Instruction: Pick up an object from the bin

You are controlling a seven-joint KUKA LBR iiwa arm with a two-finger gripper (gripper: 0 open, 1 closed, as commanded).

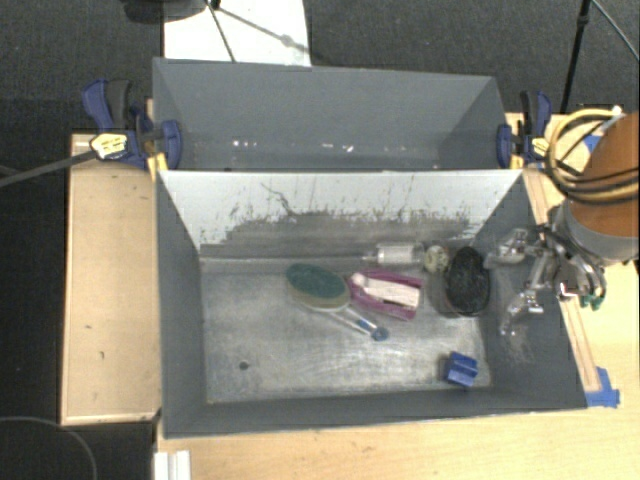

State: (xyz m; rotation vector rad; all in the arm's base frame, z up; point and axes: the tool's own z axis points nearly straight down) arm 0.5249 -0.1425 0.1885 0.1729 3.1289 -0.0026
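"Six loose things, near enough, and none in the tool point(520, 313)?"

"None that I see. Nearest us, a small blue block point(460, 369) sits alone on the floor of the bin point(260, 363), well apart from the rest. I judge it the easiest to come down on."

"And the others?"

"Further back a brush point(322, 285) with a green head lies flat, its handle pointing toward the block. A pink pack point(390, 294) is just beside it, touching or overlapping the handle; I cannot tell which. Right of that is a black lump point(466, 281). Behind them a white tube point(395, 255) and a small pale bit point(434, 258) lie along the foot of the back wall, likely rolled there off the slope."

"Where is the tool?"

"Over the right sloping wall, just beside the black lump, round nothing. Whether it is apart or together I cannot tell. The arm point(605, 218) reaches in over the right rim, wrist tilted down toward the lump, which I take as the likeliest pick."
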